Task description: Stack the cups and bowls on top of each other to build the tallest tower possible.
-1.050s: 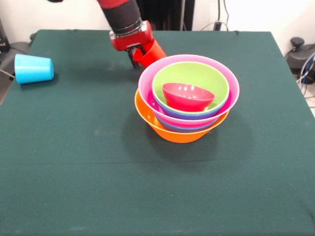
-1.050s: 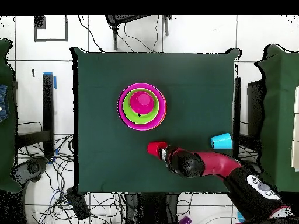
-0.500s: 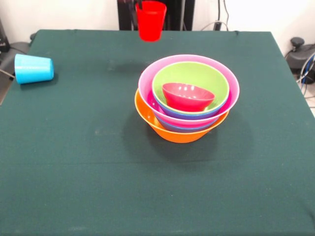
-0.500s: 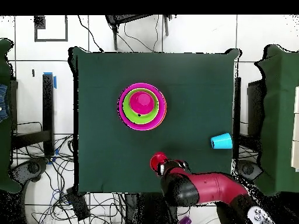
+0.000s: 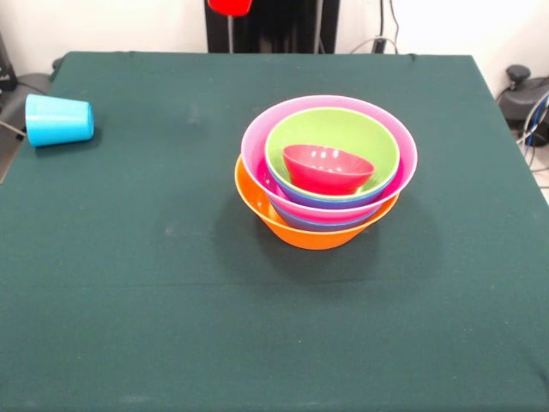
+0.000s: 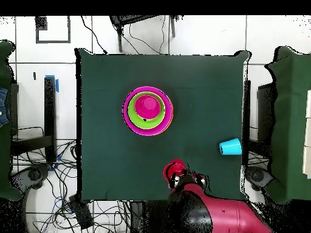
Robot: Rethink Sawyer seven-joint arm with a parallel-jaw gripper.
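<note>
The fingers themselves I cannot make out from either camera, so I cannot tell how they sit, but the gripper (image 6: pixel 177 176) carries the red cup (image 6: pixel 174 169) high over the tabletop's (image 5: pixel 129 283) edge nearest the robot's base; in the front view only the cup's bottom shows at the top edge, so I judge it lifted and held rather than resting anywhere.

Going from largest to smallest, the tower (image 5: pixel 326 172) looks well advanced. The orange bowl (image 5: pixel 296 230) sits on the tabletop as the base, the pink bowl (image 5: pixel 257 137) nests in it, slivers of purple and blue rims show beneath the lime green bowl (image 5: pixel 343 129), and the small red bowl (image 5: pixel 328 168) rests inside that, tilted a little. I can count six bowls at most this way (a seventh may be hidden in the nest; I cannot say).

What remains, by my reckoning, is the cups. The red one is in the air, well apart from the tower. The light blue cup (image 5: pixel 58 119) lies on its side near the tabletop's edge, far from the stack. A green cup I do not see anywhere.
</note>
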